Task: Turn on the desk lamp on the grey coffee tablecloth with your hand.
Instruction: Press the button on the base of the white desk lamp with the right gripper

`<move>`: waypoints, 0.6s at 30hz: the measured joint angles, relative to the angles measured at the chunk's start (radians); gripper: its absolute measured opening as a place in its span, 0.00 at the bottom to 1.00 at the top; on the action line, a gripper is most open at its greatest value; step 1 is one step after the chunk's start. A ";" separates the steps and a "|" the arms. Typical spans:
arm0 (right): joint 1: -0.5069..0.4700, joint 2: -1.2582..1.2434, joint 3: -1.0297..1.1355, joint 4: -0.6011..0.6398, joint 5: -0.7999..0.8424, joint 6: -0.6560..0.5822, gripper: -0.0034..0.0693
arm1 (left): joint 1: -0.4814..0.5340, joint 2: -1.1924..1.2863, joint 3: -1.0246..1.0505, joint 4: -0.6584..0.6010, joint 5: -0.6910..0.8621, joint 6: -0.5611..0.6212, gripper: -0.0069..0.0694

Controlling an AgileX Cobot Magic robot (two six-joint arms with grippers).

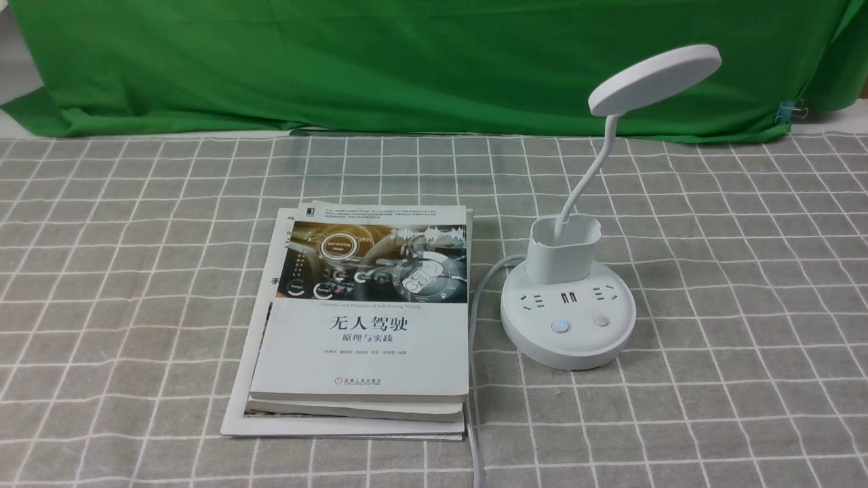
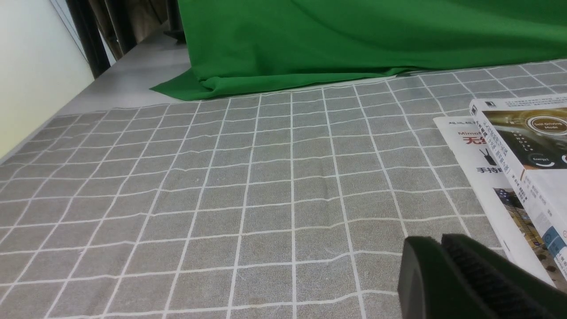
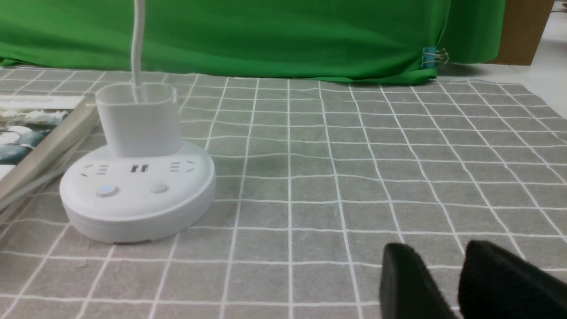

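One thin neck (image 1: 591, 166) rises from the holder (image 1: 564, 254) of the desk lamp (image 1: 568, 325).

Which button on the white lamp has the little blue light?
The left button on the desk lamp, seen from the front. It glows blue in the middle; the other button beside it is plain white with no light.

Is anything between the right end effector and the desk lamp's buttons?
Nothing visible. Only grey coffee tablecloth lies between the right end effector and the desk lamp; the books and cord sit on its other side.
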 joint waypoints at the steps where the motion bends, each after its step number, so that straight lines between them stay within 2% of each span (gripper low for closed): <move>1: 0.000 0.000 0.000 0.000 0.001 0.000 0.38 | 0.000 0.000 0.000 0.000 0.000 0.000 0.12; 6: 0.000 0.000 0.000 0.000 -0.008 0.000 0.38 | 0.000 0.000 0.000 0.000 0.000 0.000 0.12; 8: 0.000 0.000 0.000 0.006 -0.061 0.019 0.38 | 0.000 0.000 0.000 0.000 0.000 0.000 0.12; 13: 0.000 0.000 0.000 0.067 -0.195 0.299 0.38 | 0.000 0.000 0.000 0.000 0.000 -0.001 0.12; 14: 0.000 0.000 0.000 0.069 -0.206 0.324 0.38 | 0.000 0.000 0.000 0.000 0.000 -0.001 0.12; 15: 0.000 0.000 0.000 0.074 -0.246 0.408 0.38 | 0.000 0.000 0.000 0.000 0.000 0.000 0.12; 18: 0.000 0.000 0.000 0.080 -0.318 0.484 0.38 | 0.000 0.000 0.000 0.000 0.000 0.000 0.12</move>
